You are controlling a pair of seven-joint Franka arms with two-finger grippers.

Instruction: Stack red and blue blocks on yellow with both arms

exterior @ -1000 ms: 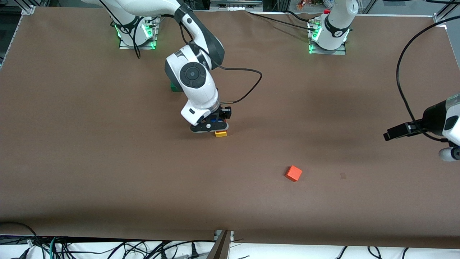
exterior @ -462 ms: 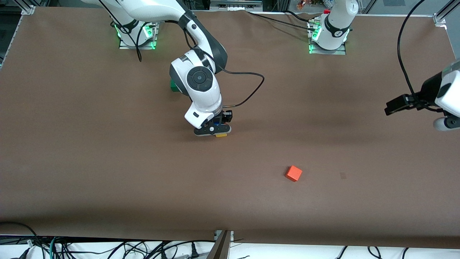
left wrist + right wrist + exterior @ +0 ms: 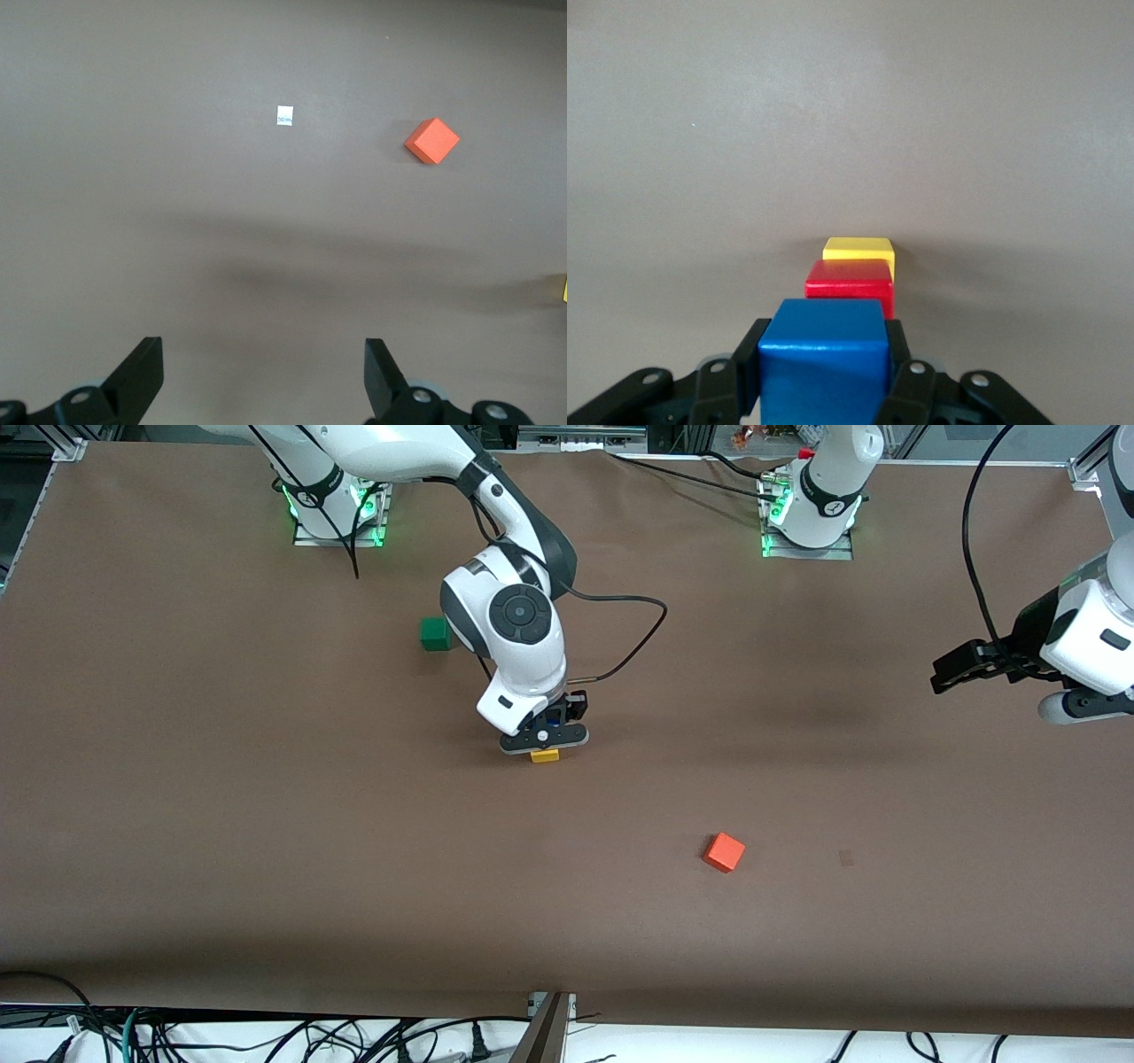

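From the front, the right hand hides most of the stack; only the matte yellow cube shows on the brown counter. It grips the bright blue cube above the deep red cube. The left hand hangs open, apart, near a small white label, unreadable.
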